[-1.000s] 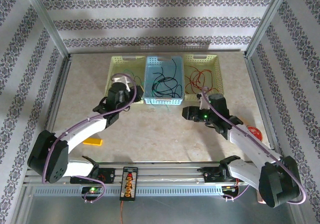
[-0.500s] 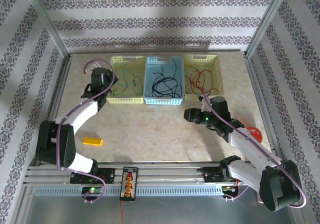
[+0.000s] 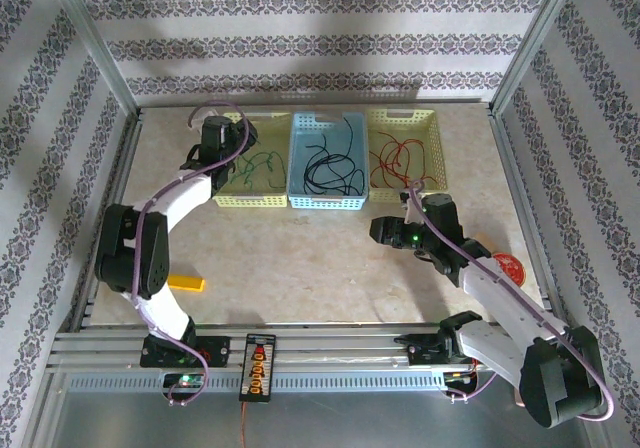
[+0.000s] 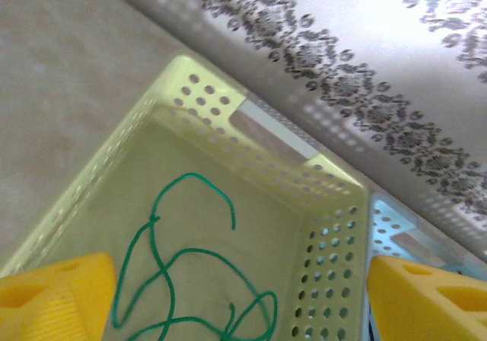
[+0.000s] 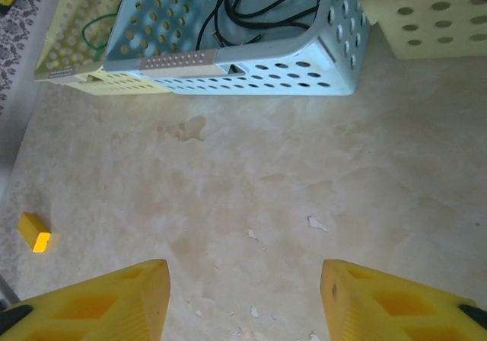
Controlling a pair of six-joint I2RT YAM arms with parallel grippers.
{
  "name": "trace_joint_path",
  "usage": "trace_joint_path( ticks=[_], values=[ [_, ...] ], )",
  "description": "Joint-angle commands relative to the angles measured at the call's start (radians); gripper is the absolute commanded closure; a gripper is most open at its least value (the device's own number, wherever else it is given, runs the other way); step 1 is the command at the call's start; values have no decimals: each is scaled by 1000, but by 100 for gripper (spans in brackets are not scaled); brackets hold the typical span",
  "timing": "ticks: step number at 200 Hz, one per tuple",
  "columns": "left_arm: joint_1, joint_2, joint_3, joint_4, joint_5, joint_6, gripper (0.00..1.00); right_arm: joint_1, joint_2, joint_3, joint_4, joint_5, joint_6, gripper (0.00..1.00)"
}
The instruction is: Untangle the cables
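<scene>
One big swing, and the left gripper (image 3: 222, 134) now sits at the far-left corner of the pale yellow basket (image 3: 250, 200) left of the blue basket (image 3: 327, 204), arm stretched long, fingers sprung wide, released. The thin green cable (image 4: 163, 272) lies looped in that perforated yellow one; black cables (image 3: 330, 168) in the blue; red cables (image 3: 400, 158) in the right basket (image 3: 405, 116). The right gripper (image 5: 243, 303) hangs low before the blue basket over the mottled table (image 5: 251, 181), fingers apart, empty.

The perforated plastic basket (image 4: 327, 204) looks smooth; the mottled tabletop (image 5: 304, 166) looks matt.
</scene>
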Motion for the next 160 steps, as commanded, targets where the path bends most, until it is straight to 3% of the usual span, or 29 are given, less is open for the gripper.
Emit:
trace_joint_path(
  ticks=[1, 22, 30, 42, 58, 68, 87, 98, 118, 139, 146, 160],
  values=[
    [-38, -169, -58, -16, -81, 127, 12, -20, -33, -17, -13, 79, 10, 45],
    [-52, -345, -199, -73, -194, 183, 8, -48, -80, -31, -15, 204, 0, 42],
    [-52, -425, -261, -99, -243, 202, 0, -58, -105, -31, -12, 256, -27, 40],
    [-51, -564, -362, -154, -340, 236, 1, -61, -148, -32, 7, 361, -83, 27],
    [-52, -731, -470, -254, -488, 301, 1, -61, -211, -56, 93, 508, -203, 19],
    [-51, -825, -519, -336, -602, 319, 1, -59, -243, -92, 180, 635, -269, 2],
    [-48, -971, -622, -422, -782, 345, 1, -63, -230, -194, 416, 848, -393, 2],
    [-48, -1038, -716, -320, -826, 436, 1, -75, -164, -203, 455, 917, -416, 2],
    [-46, -1072, -865, -91, -828, 484, 1, -87, -9, -195, 507, 957, -399, 2],
    [-39, -964, -986, 172, -796, 491, 1, -90, 158, -267, 819, 977, -433, 2],
    [-29, -900, -996, 236, -783, 489, 1, -90, 194, -258, 851, 972, -456, 2],
    [-11, -785, -935, 214, -747, 484, 1, -107, 235, -234, 857, 914, -467, 2]
  ],
)
